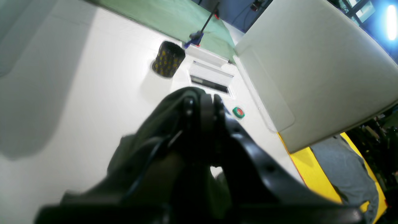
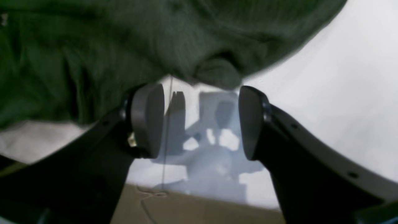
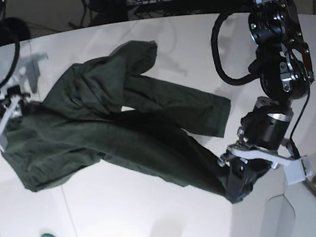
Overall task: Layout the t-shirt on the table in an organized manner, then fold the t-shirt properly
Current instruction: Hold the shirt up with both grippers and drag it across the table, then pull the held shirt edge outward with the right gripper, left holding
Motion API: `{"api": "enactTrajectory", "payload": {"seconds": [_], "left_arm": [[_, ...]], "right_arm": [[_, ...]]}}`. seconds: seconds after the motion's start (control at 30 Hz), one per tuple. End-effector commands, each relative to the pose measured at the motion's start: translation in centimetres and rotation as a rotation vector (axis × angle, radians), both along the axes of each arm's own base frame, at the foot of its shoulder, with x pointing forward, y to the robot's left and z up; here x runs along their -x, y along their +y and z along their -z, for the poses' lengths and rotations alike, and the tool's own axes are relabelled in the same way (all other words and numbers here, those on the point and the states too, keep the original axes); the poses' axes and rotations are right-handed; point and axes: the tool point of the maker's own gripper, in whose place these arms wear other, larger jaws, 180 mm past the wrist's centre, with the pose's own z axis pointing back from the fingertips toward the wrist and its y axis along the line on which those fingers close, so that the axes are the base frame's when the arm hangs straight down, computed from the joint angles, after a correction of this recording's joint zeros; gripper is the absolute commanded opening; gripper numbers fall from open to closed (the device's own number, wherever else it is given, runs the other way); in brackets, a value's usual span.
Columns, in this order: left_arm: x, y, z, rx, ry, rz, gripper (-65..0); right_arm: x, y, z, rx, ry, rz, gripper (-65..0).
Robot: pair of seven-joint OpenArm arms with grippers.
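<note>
The dark green t-shirt [image 3: 118, 131] lies wrinkled and partly spread across the white table [image 3: 130, 207]. My left gripper [image 3: 240, 180] is at the shirt's near right corner, shut on a bunch of the cloth. In the left wrist view the left gripper [image 1: 206, 105] pinches the dark cloth of the t-shirt [image 1: 140, 149] well above the table [image 1: 77, 93]. My right gripper [image 3: 0, 128] is at the shirt's left edge. In the right wrist view the right gripper [image 2: 199, 121] stands open with only table [image 2: 342, 93] between its pads, and the t-shirt [image 2: 124, 46] lies just beyond its tips.
A black cup with yellow dots [image 1: 168, 59], a slot in the tabletop [image 1: 210, 84] and a green-and-red button [image 1: 238, 112] sit near the table's front edge. A pale panel [image 1: 311, 77] stands beside the table, with a yellow surface and grey cloth [image 1: 342, 168] below it.
</note>
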Motion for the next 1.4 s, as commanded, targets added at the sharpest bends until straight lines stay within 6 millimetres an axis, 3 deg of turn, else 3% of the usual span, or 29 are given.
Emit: {"api": "enactTrajectory", "payload": {"seconds": [0.0,0.07,0.17,0.47,0.63,0.73,0.77,0.8,0.87,0.9,0.97,1.1,1.37], "left_arm": [[-0.3,0.2,-1.8,0.01,-0.059,-0.007,-65.0],[-0.3,0.3,-1.8,0.01,-0.059,-0.008,-65.0],[-0.3,0.4,-1.8,0.01,-0.06,-0.013,-65.0],[-0.3,0.0,-1.8,0.014,-0.061,-0.003,-65.0],[-0.3,0.0,-1.7,0.014,-0.058,-0.004,-65.0],[-0.3,0.1,-1.7,0.012,-0.058,-0.006,-65.0],[-0.3,0.1,-1.7,0.012,-0.058,-0.006,-65.0],[-0.3,0.2,-1.8,0.012,-0.059,-0.007,-65.0],[-0.3,0.3,-1.8,0.012,-0.06,-0.012,-65.0],[-0.3,0.3,-1.8,0.012,-0.06,-0.012,-65.0],[-0.3,0.3,-1.8,0.012,-0.06,-0.012,-65.0],[-0.3,0.4,-1.8,0.012,-0.06,-0.013,-65.0],[-0.5,0.2,-2.3,0.013,-0.073,-0.009,-65.0]], "right_arm": [[0.0,1.0,-0.4,-0.016,-0.027,-0.003,-30.3],[1.1,2.5,0.3,-0.048,-0.011,0.002,-30.3],[0.8,4.4,1.4,-0.117,-0.037,0.024,-30.3],[-0.3,6.0,4.8,-0.227,0.022,0.061,-30.3],[-1.4,6.6,5.7,-0.272,-0.006,0.083,-30.6],[-1.1,7.1,6.7,-0.294,0.015,0.094,-31.5],[-1.1,7.1,6.7,-0.296,0.016,0.094,-34.4],[-1.0,7.1,6.7,-0.296,0.017,0.093,-41.1],[-0.8,7.1,6.8,-0.295,0.026,0.093,-59.6],[-0.8,6.8,6.6,-0.287,0.017,0.096,-65.0],[-0.1,5.4,6.2,-0.249,0.02,0.09,-62.4],[0.9,3.3,3.6,-0.147,0.001,0.054,-65.0],[2.6,1.3,-1.1,0.022,0.014,-0.014,-64.7]]}}
